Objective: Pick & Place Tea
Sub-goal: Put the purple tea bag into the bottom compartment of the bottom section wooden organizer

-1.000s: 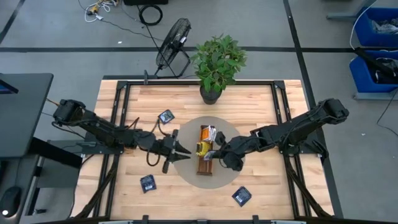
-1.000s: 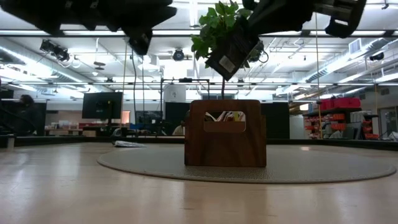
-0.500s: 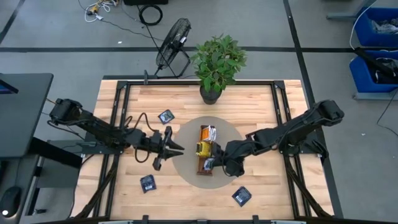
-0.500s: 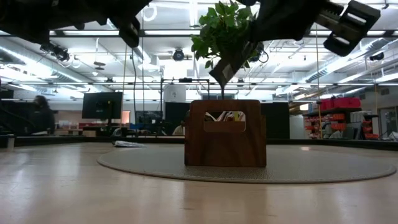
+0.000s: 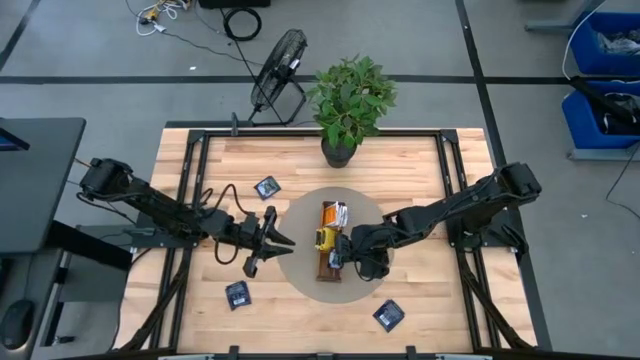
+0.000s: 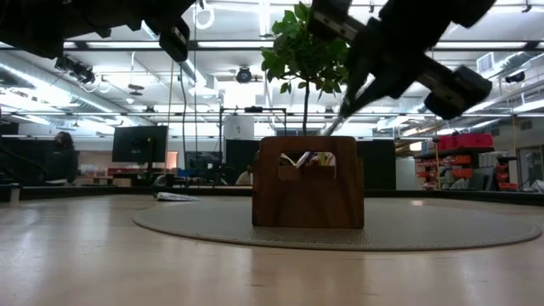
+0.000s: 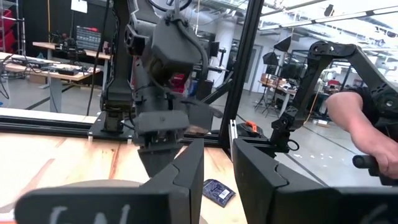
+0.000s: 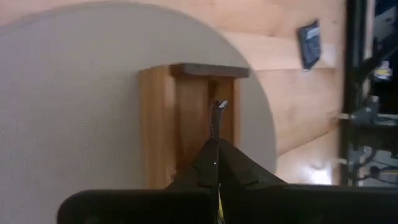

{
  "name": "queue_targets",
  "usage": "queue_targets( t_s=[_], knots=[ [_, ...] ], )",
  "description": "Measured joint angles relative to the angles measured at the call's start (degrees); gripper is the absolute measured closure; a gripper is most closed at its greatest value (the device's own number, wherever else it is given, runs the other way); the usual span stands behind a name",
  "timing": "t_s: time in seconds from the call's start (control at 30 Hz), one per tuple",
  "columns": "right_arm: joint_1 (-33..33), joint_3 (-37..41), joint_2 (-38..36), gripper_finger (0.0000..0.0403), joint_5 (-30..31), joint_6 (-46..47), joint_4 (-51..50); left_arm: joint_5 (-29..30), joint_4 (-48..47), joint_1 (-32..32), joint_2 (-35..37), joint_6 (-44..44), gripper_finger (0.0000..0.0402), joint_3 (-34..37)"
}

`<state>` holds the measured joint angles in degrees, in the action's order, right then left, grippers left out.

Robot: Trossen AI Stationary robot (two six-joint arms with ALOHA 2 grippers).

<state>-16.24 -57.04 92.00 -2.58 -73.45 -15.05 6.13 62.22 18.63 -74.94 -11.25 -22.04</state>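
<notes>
The long wooden tray [image 5: 330,268] stands on a round grey mat [image 5: 300,268] at mid-table, with orange and yellow tea sachets [image 5: 326,237] in it. My right gripper [image 5: 342,257] hangs over the tray's near part, shut on a dark navy tea sachet [image 8: 216,118]. In the low view this sachet [image 6: 335,126] shows as a thin slanting line just above the tray's top edge [image 6: 308,138]. My left gripper [image 5: 287,240] is raised at the mat's left rim. Its fingers stand slightly apart [image 7: 217,163] with nothing between them. Three more navy sachets lie flat on the table [image 5: 267,187], [image 5: 238,294], [image 5: 389,314]. My right gripper pinches the navy sachet between its two fingertips [image 8: 211,152] by one end. The fingers slant down from the table's right. The sachet sticks out past the tips, edge-on, along the tray's slot [image 8: 221,134]. Whether its lower end touches the tray, I cannot tell.
A potted plant [image 5: 348,100] stands at the table's far edge, and a fan [image 5: 278,62] stands on the floor beyond it. A black frame runs around the tabletop [image 5: 190,200]. A person's hand [image 7: 367,134] shows off to the side in the left wrist view.
My right gripper has sunk toward the tray and rolled at the wrist. The navy sachet, held face-on well above the tray before, now stands edge-on just over it. My left gripper has drawn back a little toward the table's left and tipped up.
</notes>
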Motion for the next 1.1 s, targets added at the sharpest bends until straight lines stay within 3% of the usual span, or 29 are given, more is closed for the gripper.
queue_targets(
  t_s=[0.43, 0.87, 1.1],
  knots=[
    [-3.3, 0.0, 0.3, 0.0403, -1.5, 2.4, -1.3, 0.0, -0.1, 0.0, 0.0, 0.7, 0.0314, 0.0],
    [-2.0, 0.0, 0.3, 0.0402, -3.4, 4.3, 1.5, 0.0, -0.4, -0.1, 0.0, 0.3, 0.0314, 0.0],
    [-2.2, 0.0, 0.6, 0.0373, -3.5, 6.6, 2.6, 0.0, -0.6, -0.1, 0.0, 0.4, 0.0314, 0.0]
  ],
)
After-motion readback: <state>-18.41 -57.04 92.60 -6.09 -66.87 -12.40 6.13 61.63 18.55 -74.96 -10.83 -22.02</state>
